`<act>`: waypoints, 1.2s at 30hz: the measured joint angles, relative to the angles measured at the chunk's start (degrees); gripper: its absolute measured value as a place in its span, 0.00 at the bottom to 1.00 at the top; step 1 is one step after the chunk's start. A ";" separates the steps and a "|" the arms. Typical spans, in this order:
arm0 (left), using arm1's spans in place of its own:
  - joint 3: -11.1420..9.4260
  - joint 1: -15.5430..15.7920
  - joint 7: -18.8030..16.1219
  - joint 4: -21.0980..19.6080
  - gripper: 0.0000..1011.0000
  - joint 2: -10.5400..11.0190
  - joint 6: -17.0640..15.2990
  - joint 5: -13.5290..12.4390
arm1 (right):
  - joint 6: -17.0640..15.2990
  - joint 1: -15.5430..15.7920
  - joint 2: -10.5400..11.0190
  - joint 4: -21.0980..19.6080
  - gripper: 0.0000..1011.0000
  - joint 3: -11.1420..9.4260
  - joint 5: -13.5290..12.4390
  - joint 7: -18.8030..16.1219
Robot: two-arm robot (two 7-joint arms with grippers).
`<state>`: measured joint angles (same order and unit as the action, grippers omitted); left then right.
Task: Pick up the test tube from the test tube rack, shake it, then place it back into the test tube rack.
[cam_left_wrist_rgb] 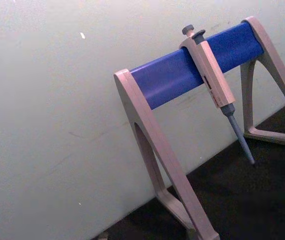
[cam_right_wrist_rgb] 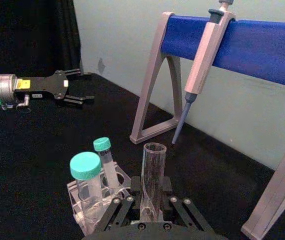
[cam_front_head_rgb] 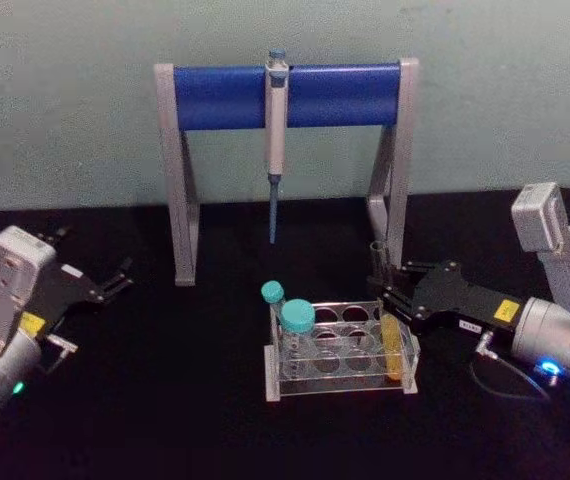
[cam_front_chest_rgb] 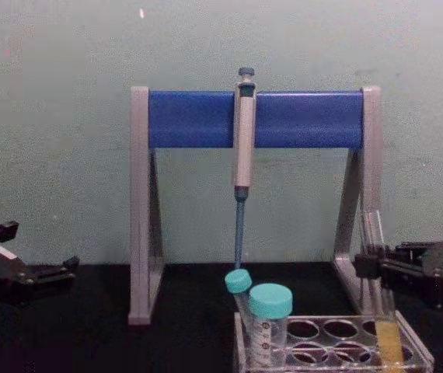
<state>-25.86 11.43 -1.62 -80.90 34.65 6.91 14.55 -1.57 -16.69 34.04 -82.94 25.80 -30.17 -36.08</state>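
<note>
Chest view: right gripper pinches the test tube standing in the test tube rack. Left gripper parked far left, jaws apart.

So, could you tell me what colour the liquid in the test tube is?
Yellow-orange, low in the test tube; clearest in the chest view.

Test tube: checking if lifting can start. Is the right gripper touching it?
Touching. The right wrist view shows the right gripper with both pads flat against the test tube, no gap.
</note>
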 joint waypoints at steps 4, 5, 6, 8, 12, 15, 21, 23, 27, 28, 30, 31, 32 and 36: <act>0.00 0.00 0.00 0.00 0.99 0.00 0.00 0.00 | 0.00 0.00 0.00 0.00 0.23 0.00 0.00 0.00; 0.00 0.00 0.00 0.00 0.99 0.00 0.00 -0.01 | 0.00 0.00 0.00 0.00 0.23 0.00 0.00 0.00; 0.00 0.00 0.00 0.00 0.99 0.00 0.00 0.00 | 0.00 0.00 0.00 0.00 0.23 0.00 0.00 0.00; 0.00 0.00 0.00 0.00 0.99 0.00 0.00 0.00 | 0.00 0.00 0.00 0.00 0.23 0.00 0.00 0.00; 0.00 0.00 0.00 0.00 0.99 0.00 0.00 0.00 | 0.00 0.00 0.00 0.00 0.23 0.00 0.00 0.01; 0.00 0.00 0.00 0.00 0.99 0.00 0.00 0.00 | 0.00 0.00 0.01 0.00 0.23 0.00 0.00 0.01; 0.00 0.00 0.00 0.00 0.99 0.00 0.00 0.00 | 0.00 0.00 0.00 0.00 0.23 0.00 0.01 0.02; 0.00 0.00 0.00 0.00 0.99 0.00 0.00 0.00 | 0.00 0.00 0.01 0.00 0.23 0.00 0.01 0.02; 0.00 0.00 0.00 0.00 0.99 0.00 0.00 0.00 | 0.00 0.00 0.01 0.00 0.23 0.00 0.02 0.02; 0.00 0.00 0.00 0.00 0.99 0.00 0.00 0.00 | 0.00 0.00 0.00 0.00 0.23 0.00 0.02 0.02; 0.00 0.00 0.00 0.00 0.99 0.00 0.00 0.00 | 0.04 0.10 0.00 -0.02 0.23 -0.10 -0.07 0.03; 0.00 0.00 0.00 0.00 0.99 0.00 0.00 0.00 | 0.06 0.19 0.00 -0.07 0.23 -0.18 -0.18 0.05; 0.00 0.00 0.00 0.00 0.99 0.00 0.00 0.00 | 0.15 0.38 -0.01 -0.23 0.23 -0.40 -0.39 0.14; 0.00 0.00 0.00 0.00 0.99 0.00 0.00 0.00 | 0.89 1.05 -0.14 -0.90 0.23 -1.40 -1.44 0.50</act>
<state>-25.86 11.43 -1.62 -80.90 34.65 6.91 14.55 -0.68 -15.64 33.90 -83.84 24.40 -31.60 -35.58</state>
